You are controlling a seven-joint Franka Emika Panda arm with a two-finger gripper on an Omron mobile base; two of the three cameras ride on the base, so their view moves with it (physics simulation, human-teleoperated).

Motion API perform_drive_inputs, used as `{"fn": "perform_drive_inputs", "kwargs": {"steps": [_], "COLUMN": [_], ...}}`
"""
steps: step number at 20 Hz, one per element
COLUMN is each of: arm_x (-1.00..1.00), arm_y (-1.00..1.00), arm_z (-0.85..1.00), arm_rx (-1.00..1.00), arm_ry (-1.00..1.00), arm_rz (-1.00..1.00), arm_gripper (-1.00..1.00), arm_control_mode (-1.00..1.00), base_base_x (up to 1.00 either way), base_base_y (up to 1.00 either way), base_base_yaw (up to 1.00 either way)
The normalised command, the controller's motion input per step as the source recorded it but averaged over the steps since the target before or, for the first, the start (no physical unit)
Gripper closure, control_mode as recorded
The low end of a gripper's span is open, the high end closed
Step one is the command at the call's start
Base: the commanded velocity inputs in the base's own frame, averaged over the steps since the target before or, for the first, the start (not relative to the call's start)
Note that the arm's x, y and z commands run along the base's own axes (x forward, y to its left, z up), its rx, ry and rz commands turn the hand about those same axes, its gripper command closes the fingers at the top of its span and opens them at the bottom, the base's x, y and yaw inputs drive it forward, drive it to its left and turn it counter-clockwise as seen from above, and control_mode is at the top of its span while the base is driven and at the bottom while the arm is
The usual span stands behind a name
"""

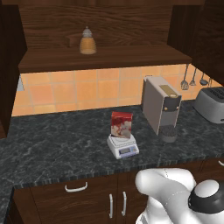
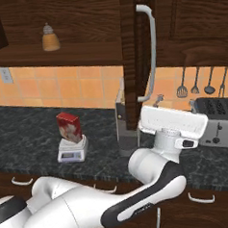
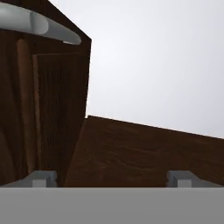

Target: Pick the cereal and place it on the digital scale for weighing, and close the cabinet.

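The cereal [image 1: 121, 124], a small red box, stands upright on the digital scale [image 1: 124, 148] in the middle of the counter; from the right base the cereal [image 2: 69, 126] sits on the scale [image 2: 72, 150] at the left. The cabinet [image 1: 100, 57] above stands open. Its right door [image 2: 131, 61] juts out edge-on, its silver bar handle [image 2: 152, 50] facing right. My white hand [image 2: 172, 124] hovers just below and right of that door's lower edge. In the hand view my gripper [image 3: 113, 179] is open and holds nothing, facing the dark door [image 3: 57, 109] with its handle [image 3: 39, 24] at upper left.
An amber bottle [image 1: 87, 41] stands on the cabinet shelf. A tall grey coffee machine [image 1: 161, 107] is right of the scale, and a toaster [image 1: 211, 104] lies further right. Utensils [image 2: 196, 83] hang on the tiled wall. The cabinet's left door [image 1: 8, 65] also stands open.
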Motion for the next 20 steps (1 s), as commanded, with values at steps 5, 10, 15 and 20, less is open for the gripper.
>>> {"fn": "perform_drive_inputs", "kwargs": {"steps": [5,10,15,20], "arm_x": [-0.08,0.0,0.0,0.07], "arm_y": [0.57,0.84,1.0,0.98], "arm_z": [0.84,0.56,0.27,0.29], "arm_rx": [-0.11,-0.18,-0.3,-0.33], "arm_ry": [-0.09,-0.02,0.07,0.31], "arm_rz": [-0.1,-0.13,-0.15,-0.28], "arm_gripper": [-1.0,-1.0,-1.0,-1.0], "arm_control_mode": [-1.0,-1.0,-1.0,-1.0], "base_base_x": [0.0,0.0,0.0,0.0], "base_base_y": [0.0,0.0,0.0,0.0], "base_base_yaw": [0.0,0.0,0.0,0.0]}}
